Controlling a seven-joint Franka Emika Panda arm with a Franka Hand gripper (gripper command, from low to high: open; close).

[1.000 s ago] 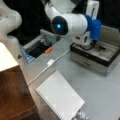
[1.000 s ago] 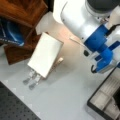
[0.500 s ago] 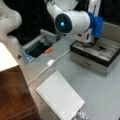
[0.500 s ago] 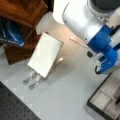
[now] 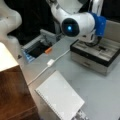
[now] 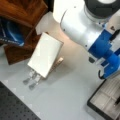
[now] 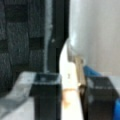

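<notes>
Wrist view, near to far: the gripper (image 7: 71,100) has its 2 dark fingers (image 7: 46,97) closed narrowly on the thin pale edge of the open lid of the tray (image 5: 100,53) with compartments. Risk: such a slim pinch may let the lid twist or slip from the fingers; beyond lies a dark textured surface.

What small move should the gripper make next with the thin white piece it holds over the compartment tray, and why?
Probably keep swinging the thin white piece, the tray's lid, up and back to open it further. In the wrist view the gripper has the thin white piece between its fingers, and what looks like the tray's black rim runs close beside it. In a front view the arm hangs over the compartment tray.
</notes>
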